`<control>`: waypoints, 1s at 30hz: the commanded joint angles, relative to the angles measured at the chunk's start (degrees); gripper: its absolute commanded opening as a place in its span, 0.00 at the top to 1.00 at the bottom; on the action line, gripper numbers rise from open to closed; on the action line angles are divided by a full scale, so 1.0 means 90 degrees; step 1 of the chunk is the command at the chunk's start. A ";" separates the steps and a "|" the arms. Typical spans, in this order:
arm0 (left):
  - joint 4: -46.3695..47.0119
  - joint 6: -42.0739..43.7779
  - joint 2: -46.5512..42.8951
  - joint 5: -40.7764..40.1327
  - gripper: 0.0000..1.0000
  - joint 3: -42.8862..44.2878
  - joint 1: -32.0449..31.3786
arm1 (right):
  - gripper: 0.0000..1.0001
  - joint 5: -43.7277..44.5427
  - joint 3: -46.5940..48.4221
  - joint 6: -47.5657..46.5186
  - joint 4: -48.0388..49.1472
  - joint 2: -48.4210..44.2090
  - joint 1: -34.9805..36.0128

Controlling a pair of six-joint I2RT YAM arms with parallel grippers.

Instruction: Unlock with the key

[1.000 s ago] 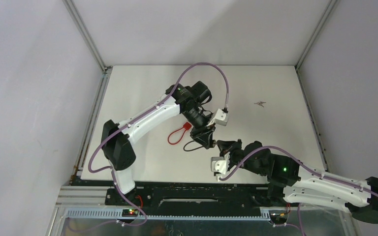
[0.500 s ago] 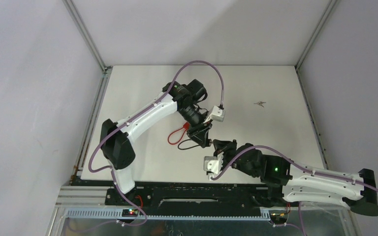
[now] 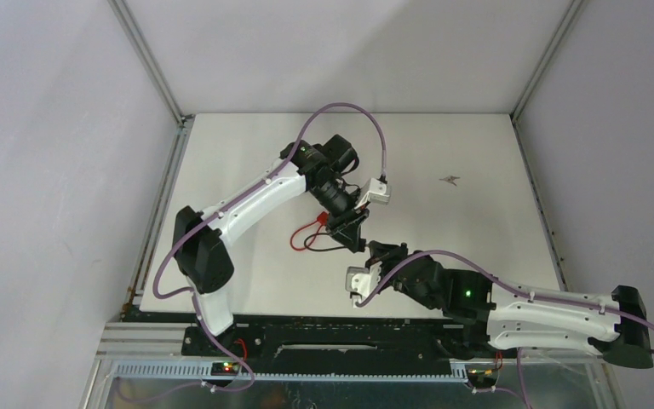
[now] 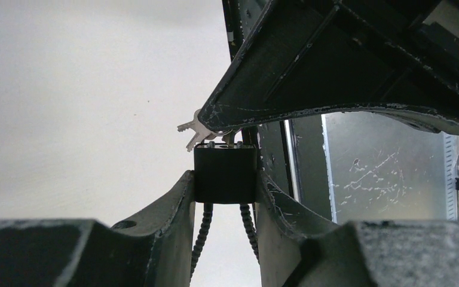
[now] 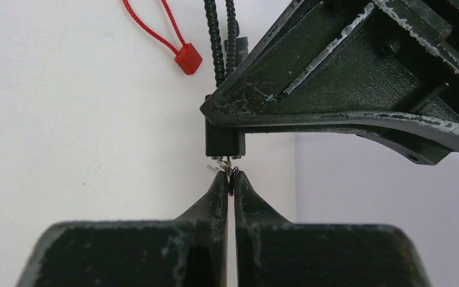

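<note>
Table (image 3: 247,153): white top with grey walls on three sides; both arms meet just toward 6 o'clock of its middle.
Right arm (image 3: 545,315): white and black, lying low from its base at 5 o'clock and reaching toward 10 o'clock.
Left arm (image 3: 255,200): rises from its base at 7 o'clock, bends over the middle, and its wrist points down toward 5 o'clock.
Left gripper (image 3: 354,235): jaws part open, both fingers pressed flat on opposite sides of the padlock, which they hold.
Right gripper (image 5: 230,181): jaws closed tight, tips pinching the key; the tips face the left gripper from 5 o'clock, just short of the padlock.
Padlock (image 4: 225,173): small black block clamped between the left fingers, keyhole face turned to the right gripper.
Black cable (image 5: 221,36): beaded loop leaving the padlock's far end, trailing toward 9 o'clock on the table.
Red cord (image 5: 155,30): thin loop with a red tag, lying at 9 o'clock of the padlock beside the black cable.
Key (image 5: 229,170): silver, between the right tips and the padlock's face; how deep it sits cannot be told.
Spare keys (image 4: 191,133): two silver blades fanned out beside the keyhole face.
</note>
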 commanded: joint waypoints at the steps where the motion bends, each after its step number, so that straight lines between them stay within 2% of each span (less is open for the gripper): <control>1: 0.1380 -0.0012 -0.0337 0.1997 1.00 0.0322 -0.0303 | 1.00 -0.1071 0.0120 0.0292 0.0611 0.0052 0.0154; 9: 0.1274 0.0216 -0.0180 0.2024 1.00 0.0139 -0.0209 | 1.00 -0.1681 0.0318 0.0342 0.0002 -0.0752 -0.0368; 18: 0.1382 0.0343 0.0050 0.2641 1.00 -0.0125 -0.0062 | 1.00 -0.2280 0.0321 0.0228 -0.0529 -0.1177 -0.0610; 30: 0.1942 -0.0277 0.0267 0.3212 1.00 -0.0172 -0.0117 | 1.00 -0.1979 0.0400 0.0250 -0.0327 -0.0714 -0.0296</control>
